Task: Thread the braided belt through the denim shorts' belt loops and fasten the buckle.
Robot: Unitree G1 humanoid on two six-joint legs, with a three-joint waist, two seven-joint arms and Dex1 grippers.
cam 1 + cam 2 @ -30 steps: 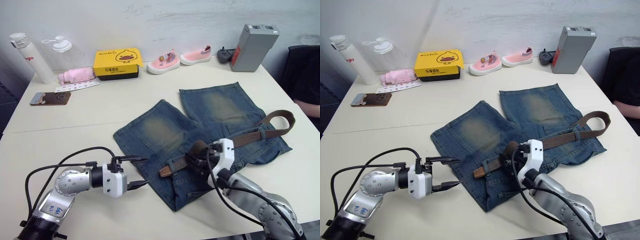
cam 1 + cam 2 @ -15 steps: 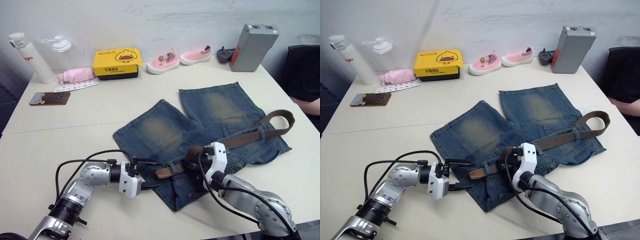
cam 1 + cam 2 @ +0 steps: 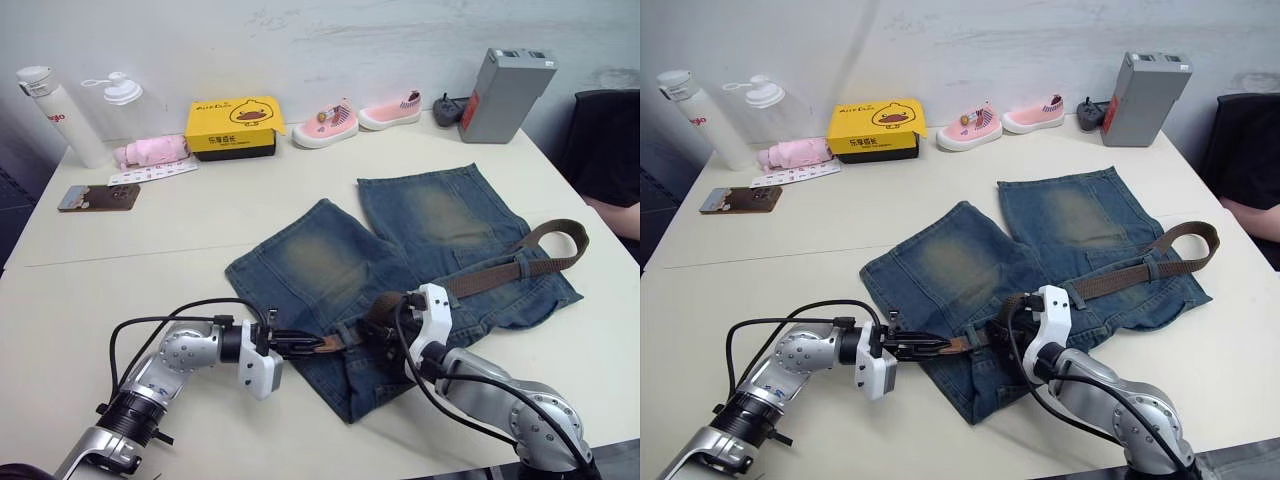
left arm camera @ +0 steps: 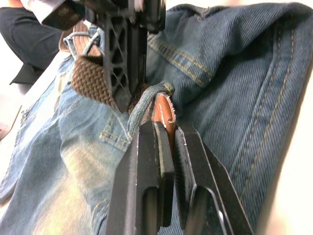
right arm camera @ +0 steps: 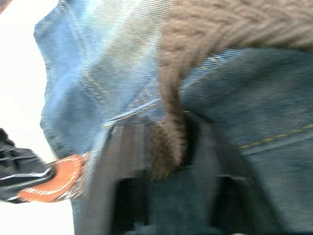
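Observation:
The denim shorts (image 3: 330,260) lie flat in the middle of the table. The braided belt (image 3: 500,272) runs along their waistband and curls at the far right. Its tan leather tip (image 4: 164,110) pokes out from under a belt loop (image 4: 149,100). My left gripper (image 3: 312,342) is shut on that tip, seen close up in the left wrist view (image 4: 165,128). My right gripper (image 3: 387,322) sits just right of it over the waistband, open, with the brown strap (image 5: 168,98) running between its spread fingers (image 5: 124,161). I cannot make out the buckle.
Along the table's back stand a white bottle (image 3: 65,115), a pink cloth (image 3: 150,150), a yellow box (image 3: 232,125), two pink shoes (image 3: 325,124) and a grey box (image 3: 505,92). A phone (image 3: 98,196) lies at the left. A person's arm (image 3: 615,215) shows at the right edge.
My left gripper moved right to the belt's tip and shut on it. My right gripper's fingers spread apart around the strap.

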